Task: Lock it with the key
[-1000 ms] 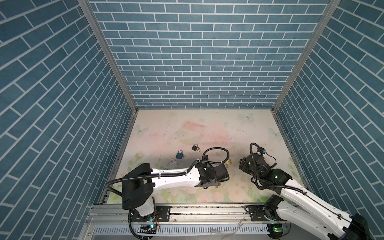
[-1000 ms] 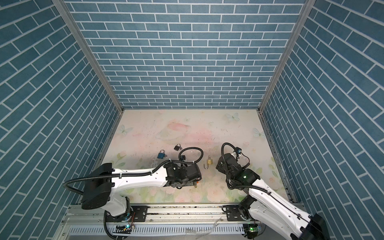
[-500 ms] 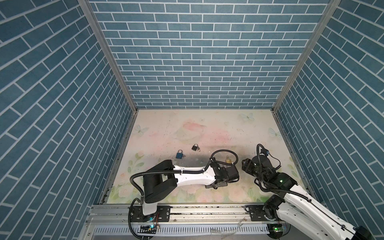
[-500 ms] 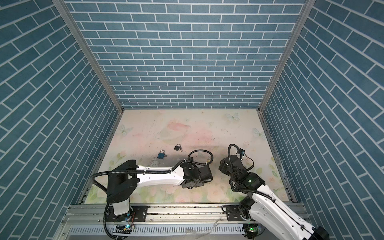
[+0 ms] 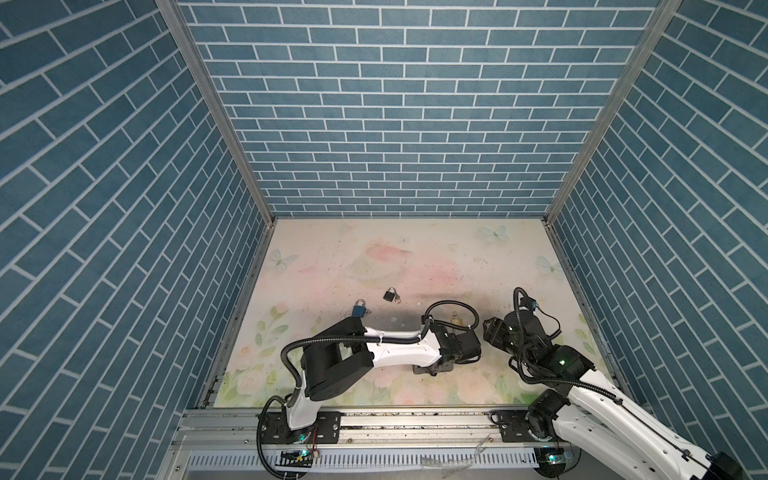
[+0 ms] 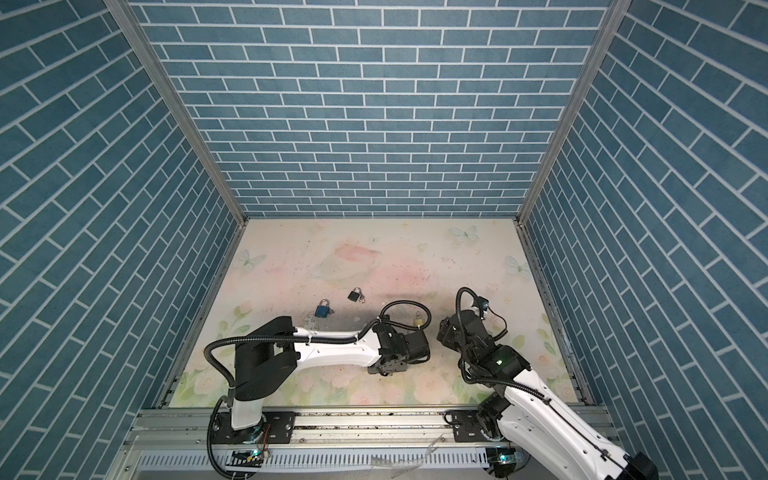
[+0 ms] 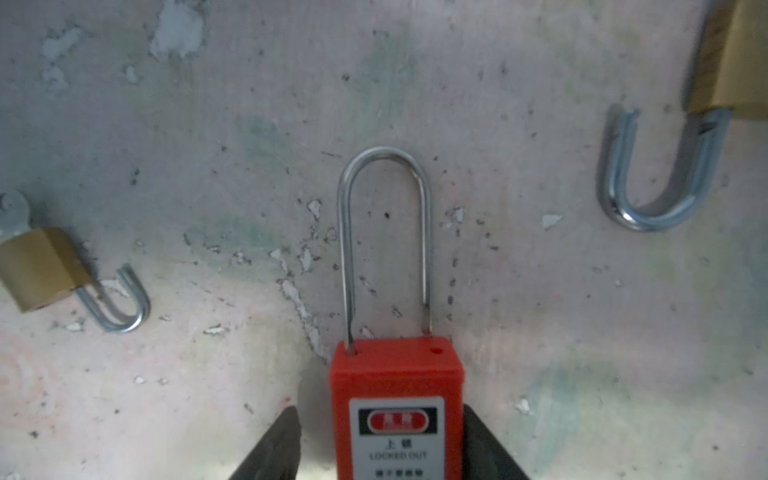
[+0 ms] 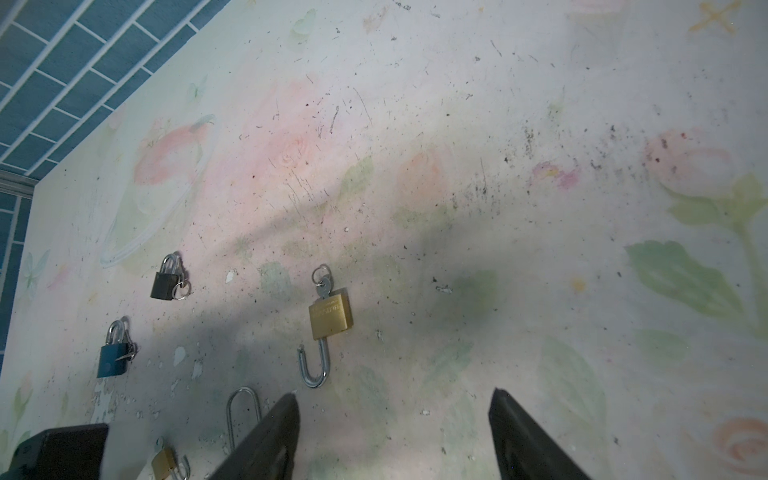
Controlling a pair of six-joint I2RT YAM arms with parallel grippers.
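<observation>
Although the left gripper has a black finger on either side of the red safety padlock, it is not yet clamped. One finger lies against the red body or very nearly, while a dark gap shows between the other finger and the body. The padlock appears to lie flat on the floral table, label up. Its long steel shackle points away from the fingers. One leg is seated in the body and the free leg ends just short of its hole, so the lock reads as open.

The step in hand, as I judge it, is pinning this body so the other arm can work on it. The squeeze should land square and centred on the two narrow sides, or the one-sided contact may twist the lock across the table. The grip should also stay off the shackle end, so the free leg can be pressed home. The base is out of frame and no key for it is visible.

Just beside the red padlock lies a small brass padlock, shackle sprung. On the opposite side is a large brass padlock, also open, with a key in its base. On that same side the right gripper hovers near the red padlock, jaws spread wide and empty. Well apart from it, past the small brass one, lie a blue padlock and a black padlock.
</observation>
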